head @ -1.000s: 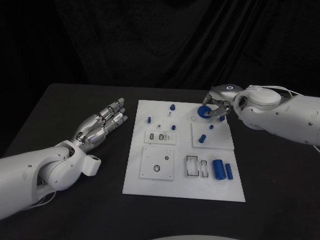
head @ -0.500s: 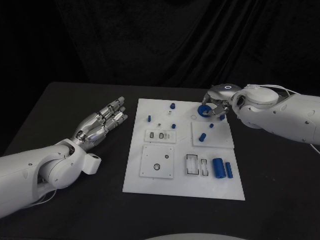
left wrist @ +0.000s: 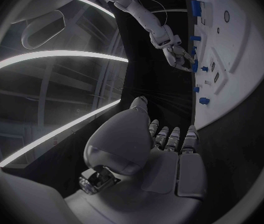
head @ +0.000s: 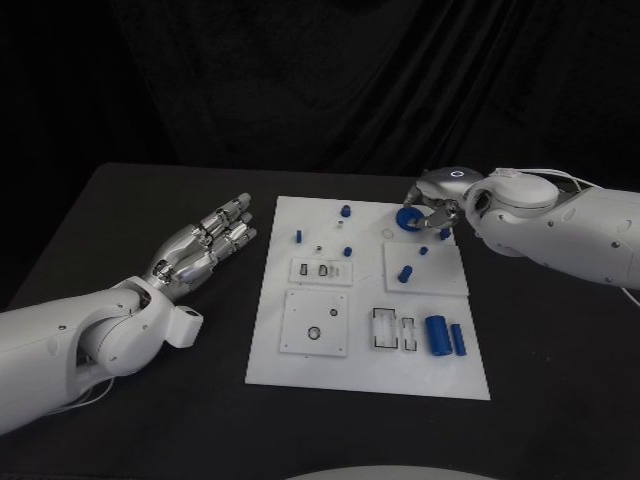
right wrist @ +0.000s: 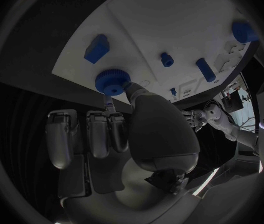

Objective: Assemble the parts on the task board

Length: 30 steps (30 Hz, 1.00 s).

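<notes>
The task board (head: 366, 380) lies flat in the middle of the black counter (head: 147, 210). The right hand (head: 433, 212) is over the board's far right corner and pinches a blue gear-like round part (head: 407, 219) between thumb and fingers; in the right wrist view this toothed part (right wrist: 112, 80) sits at the fingertips, close above the white surface near the board's edge. Whether it touches the board cannot be told.

The left hand (head: 205, 248) hovers off the board, just beside its left edge, fingers straight, apart and holding nothing.

Other blue parts on the board: a small block (head: 345, 212) near the far edge, small pegs (head: 300, 239) on the left side and (head: 348, 254) near the centre, pegs (head: 423, 252) and (head: 407, 273) on the raised right plate, and a large cylinder (head: 438, 337) with a thinner one (head: 459, 342) just beside it at the near right. Two white inset plates (head: 317, 325) occupy the near left
</notes>
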Available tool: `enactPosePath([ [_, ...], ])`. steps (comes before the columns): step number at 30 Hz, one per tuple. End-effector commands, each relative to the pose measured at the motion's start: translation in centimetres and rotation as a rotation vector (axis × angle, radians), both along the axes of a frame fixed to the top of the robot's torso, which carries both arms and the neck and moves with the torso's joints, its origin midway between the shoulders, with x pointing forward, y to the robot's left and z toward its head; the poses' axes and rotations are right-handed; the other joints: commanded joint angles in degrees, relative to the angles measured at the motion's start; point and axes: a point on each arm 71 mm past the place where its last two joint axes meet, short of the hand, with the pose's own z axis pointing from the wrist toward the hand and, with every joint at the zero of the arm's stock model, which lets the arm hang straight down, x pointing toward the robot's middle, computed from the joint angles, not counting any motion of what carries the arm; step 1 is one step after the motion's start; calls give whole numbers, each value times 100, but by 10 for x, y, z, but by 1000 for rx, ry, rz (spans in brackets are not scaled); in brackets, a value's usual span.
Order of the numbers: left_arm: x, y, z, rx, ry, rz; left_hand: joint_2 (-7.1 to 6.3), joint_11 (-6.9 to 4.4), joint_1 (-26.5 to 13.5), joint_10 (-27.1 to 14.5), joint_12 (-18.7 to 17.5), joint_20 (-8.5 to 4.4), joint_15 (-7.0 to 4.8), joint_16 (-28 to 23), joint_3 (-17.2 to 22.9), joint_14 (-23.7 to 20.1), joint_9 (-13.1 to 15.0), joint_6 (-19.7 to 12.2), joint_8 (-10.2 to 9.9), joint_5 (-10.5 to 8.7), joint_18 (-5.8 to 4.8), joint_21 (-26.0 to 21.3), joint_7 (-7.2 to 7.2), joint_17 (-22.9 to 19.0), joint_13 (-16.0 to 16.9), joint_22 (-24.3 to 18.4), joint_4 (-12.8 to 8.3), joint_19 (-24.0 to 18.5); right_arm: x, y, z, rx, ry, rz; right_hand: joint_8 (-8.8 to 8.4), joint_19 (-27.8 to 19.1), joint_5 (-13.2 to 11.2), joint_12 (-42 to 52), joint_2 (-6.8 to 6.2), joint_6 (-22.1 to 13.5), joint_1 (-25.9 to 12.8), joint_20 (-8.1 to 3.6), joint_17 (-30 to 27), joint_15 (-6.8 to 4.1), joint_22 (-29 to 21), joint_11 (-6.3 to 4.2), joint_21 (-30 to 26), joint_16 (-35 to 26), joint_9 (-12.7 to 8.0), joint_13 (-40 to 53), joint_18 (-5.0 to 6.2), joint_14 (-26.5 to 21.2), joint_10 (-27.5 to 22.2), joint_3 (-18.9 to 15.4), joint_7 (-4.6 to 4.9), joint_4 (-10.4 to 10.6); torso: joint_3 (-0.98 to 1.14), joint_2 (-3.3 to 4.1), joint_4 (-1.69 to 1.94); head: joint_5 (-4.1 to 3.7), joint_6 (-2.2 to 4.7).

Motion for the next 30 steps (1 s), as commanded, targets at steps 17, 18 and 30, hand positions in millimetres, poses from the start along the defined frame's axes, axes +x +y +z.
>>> enactPosePath([
  [17,-2,0,8,-74,-95,-12,-9,22,15,-1,-38,29,42,-21,16,17,4,-5,27,56,66,25,65,-10,-7,6,3,2,-5,-4,0,25,-46,15,84,541,21,15,-134,-740,-270,-125,1509,-138,1463,-144,-62,17,-329,1510,-12,630,627,-117,-127,193,4,-1,-6,-3,27],
  [18,-2,0,8,-74,-95,-12,-11,22,16,-1,-38,30,43,-21,16,17,4,-2,27,59,66,25,66,-10,-7,5,2,2,-6,-4,0,25,-47,16,97,543,20,15,-127,-708,-268,-125,1509,-138,1464,-143,-60,17,-324,1510,-13,630,627,-114,-125,192,5,-1,-6,-4,26],
  [30,-2,0,8,-73,-93,-14,-28,27,33,-1,-38,36,47,-21,31,17,4,0,27,110,68,25,79,-10,-7,5,-23,2,-5,-11,1,26,-55,4,351,557,17,15,11,-126,-265,-115,1509,-120,1471,-123,-48,17,-140,1510,-17,630,627,-46,-98,110,9,1,-5,6,18],
])
